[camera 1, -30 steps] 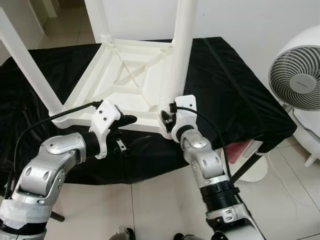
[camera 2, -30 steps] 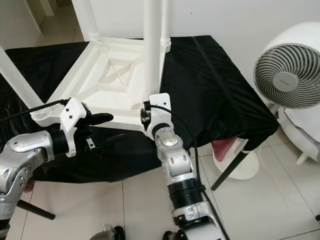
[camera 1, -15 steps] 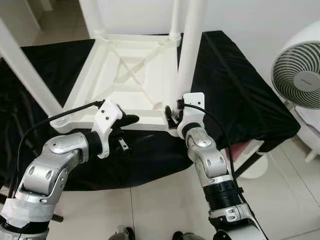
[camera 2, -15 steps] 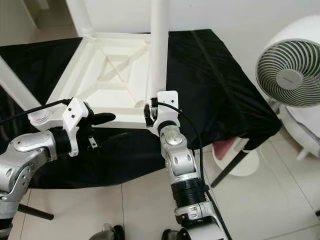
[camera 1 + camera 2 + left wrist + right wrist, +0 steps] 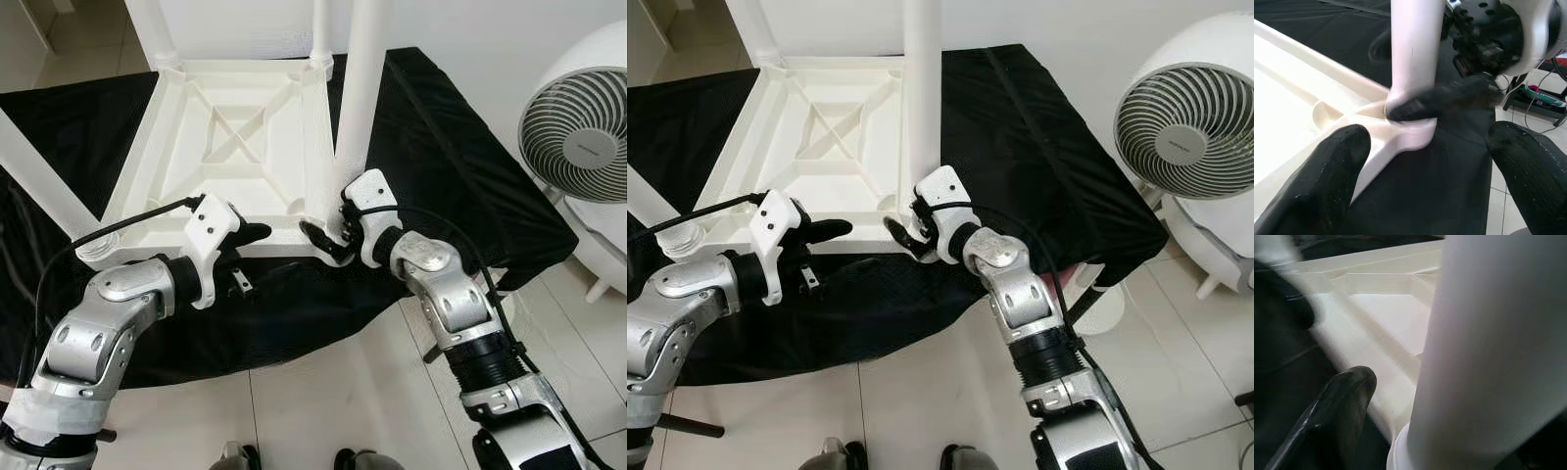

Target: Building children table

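Right now your left gripper [image 5: 245, 257] sits at the near edge of the upturned white table [image 5: 235, 147], fingers spread apart and holding nothing, with one tip hovering above the table's rim. Just beside it, at the table's near right corner, your right gripper [image 5: 331, 240] has its fingers around the foot of the white leg [image 5: 361, 88] standing in that corner socket, though you cannot tell how tightly they close on it. Beyond, the table lies upside down on a black cloth [image 5: 441, 166], and a white fan [image 5: 576, 132] stands well off to its right.
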Motion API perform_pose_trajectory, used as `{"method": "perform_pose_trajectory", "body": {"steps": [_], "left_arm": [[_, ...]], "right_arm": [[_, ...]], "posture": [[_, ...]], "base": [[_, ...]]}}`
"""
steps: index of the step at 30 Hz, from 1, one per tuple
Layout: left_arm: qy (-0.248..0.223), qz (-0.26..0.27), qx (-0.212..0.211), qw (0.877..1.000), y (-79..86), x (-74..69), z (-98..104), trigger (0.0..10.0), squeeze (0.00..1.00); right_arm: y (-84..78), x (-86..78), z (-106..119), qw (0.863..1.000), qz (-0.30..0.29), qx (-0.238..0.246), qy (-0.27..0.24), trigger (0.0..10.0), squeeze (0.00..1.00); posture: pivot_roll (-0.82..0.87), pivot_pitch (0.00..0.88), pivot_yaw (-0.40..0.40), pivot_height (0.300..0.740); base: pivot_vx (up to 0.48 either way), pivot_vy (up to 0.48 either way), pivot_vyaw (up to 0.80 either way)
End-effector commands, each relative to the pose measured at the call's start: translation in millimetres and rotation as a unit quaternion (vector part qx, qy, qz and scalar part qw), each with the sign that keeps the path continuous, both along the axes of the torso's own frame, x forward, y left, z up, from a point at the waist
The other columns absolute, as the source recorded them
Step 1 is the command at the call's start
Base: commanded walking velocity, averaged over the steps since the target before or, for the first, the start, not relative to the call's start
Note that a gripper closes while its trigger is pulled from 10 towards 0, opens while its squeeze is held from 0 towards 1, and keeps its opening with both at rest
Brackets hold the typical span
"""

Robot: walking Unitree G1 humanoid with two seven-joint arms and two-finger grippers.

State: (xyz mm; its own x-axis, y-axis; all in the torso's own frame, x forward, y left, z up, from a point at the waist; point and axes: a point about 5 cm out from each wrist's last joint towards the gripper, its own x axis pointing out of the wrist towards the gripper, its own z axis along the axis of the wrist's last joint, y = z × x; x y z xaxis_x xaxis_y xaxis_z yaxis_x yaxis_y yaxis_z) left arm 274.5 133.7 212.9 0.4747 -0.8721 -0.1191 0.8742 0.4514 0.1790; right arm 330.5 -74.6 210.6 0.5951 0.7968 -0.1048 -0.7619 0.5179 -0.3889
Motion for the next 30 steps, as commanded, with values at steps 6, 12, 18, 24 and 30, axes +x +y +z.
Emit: {"method": "perform_pose_trajectory", "body": {"steps": [6, 12, 18, 24, 30], "left_arm": [[0.000, 0.014, -0.001, 1.000, 3.1, -0.5, -0.9, 10.0, 0.00], [0.001, 0.015, 0.000, 1.000, 3.6, -0.2, -0.8, 10.0, 0.00], [0.002, 0.016, -0.001, 1.000, 3.7, -0.6, -1.1, 10.0, 0.00], [0.004, 0.020, -0.001, 1.000, 4.9, -1.0, -3.1, 10.0, 0.00], [0.005, 0.022, -0.002, 1.000, 5.2, -1.8, -3.9, 10.0, 0.00]], "right_arm": [[9.3, -1.9, -9.0, 0.995, 0.080, -0.020, 0.048, 10.0, 0.00], [12.8, 5.8, -11.2, 0.995, 0.072, -0.004, 0.069, 0.0, 0.00], [11.5, 6.8, -13.8, 0.994, 0.066, 0.014, 0.085, 0.0, 0.00], [3.3, 24.5, -17.6, 0.989, -0.111, 0.053, 0.084, 0.0, 0.00], [-3.7, 27.9, -16.4, 0.973, -0.216, 0.062, 0.045, 0.0, 0.00]], "posture": [[-0.03, 0.128, 0.039, 0.740], [-0.03, 0.130, 0.040, 0.740], [-0.03, 0.132, 0.040, 0.740], [-0.03, 0.136, 0.036, 0.740], [-0.04, 0.138, 0.034, 0.740]], "base": [[0.000, 0.000, 0.00], [0.000, 0.000, 0.00], [0.000, 0.000, 0.00], [0.000, 0.000, 0.00], [0.000, 0.000, 0.00]]}}
